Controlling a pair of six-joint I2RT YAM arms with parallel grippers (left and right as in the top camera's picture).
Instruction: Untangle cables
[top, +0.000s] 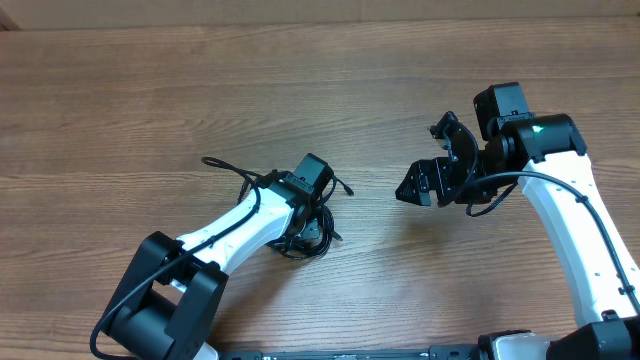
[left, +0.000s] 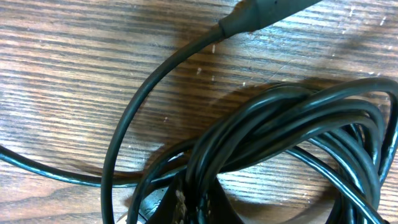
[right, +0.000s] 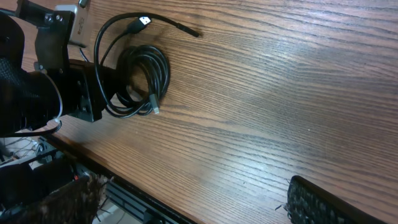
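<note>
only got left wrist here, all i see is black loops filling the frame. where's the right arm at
Observer: Overhead shows the right tool well off to the right of the cables, over bare table, touching nothing.
Operator: is it open
Observer: Yes, its jaws stand spread wide.
Operator: any loose ends i can't see
Observer: The right wrist view shows a silver-tipped plug lying free on the wood just outside the coil.
</note>
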